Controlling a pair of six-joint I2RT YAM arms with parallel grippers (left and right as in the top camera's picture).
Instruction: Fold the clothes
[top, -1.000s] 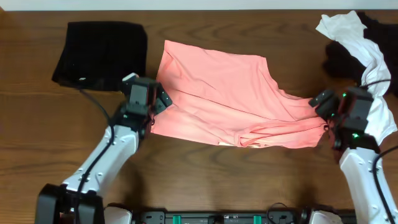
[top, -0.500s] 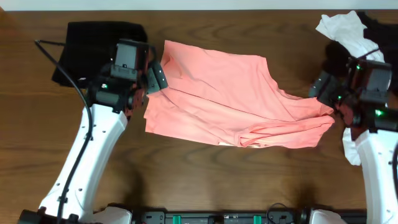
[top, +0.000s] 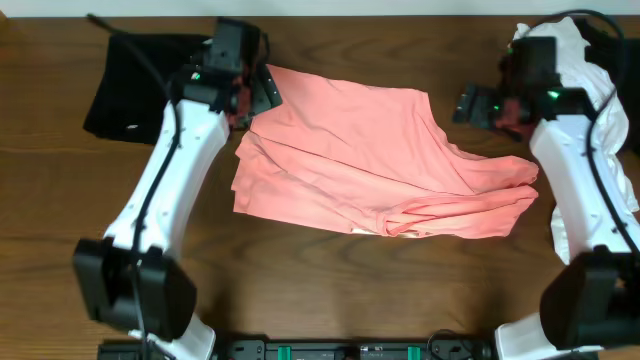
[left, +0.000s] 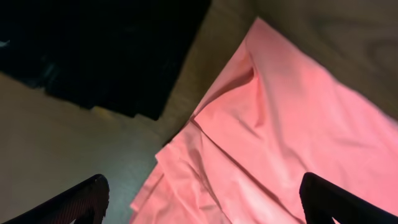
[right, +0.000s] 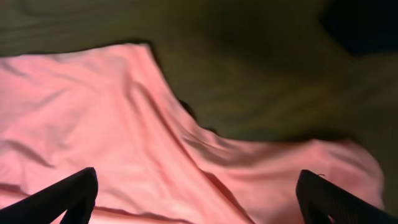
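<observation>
Overhead: found salmon-pink T-shirt lying rumpled at table centre. Saw left end effector wide open at its 10 o'clock corner, right end effector wide open near 2 o'clock, both gripping nothing. Noted black folded garment at table's 10 o'clock, white garment at 2 o'clock.

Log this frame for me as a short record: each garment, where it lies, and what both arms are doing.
pink T-shirt: table centre, spread out, creased, lower right bunched
black rectangle: folded, far left, apart from shirt
white garment: crumpled, far right, beside a black garment
left gripper: jaws open, empty, over shirt's far left corner
right gripper: jaws open, empty, over shirt's right side
</observation>
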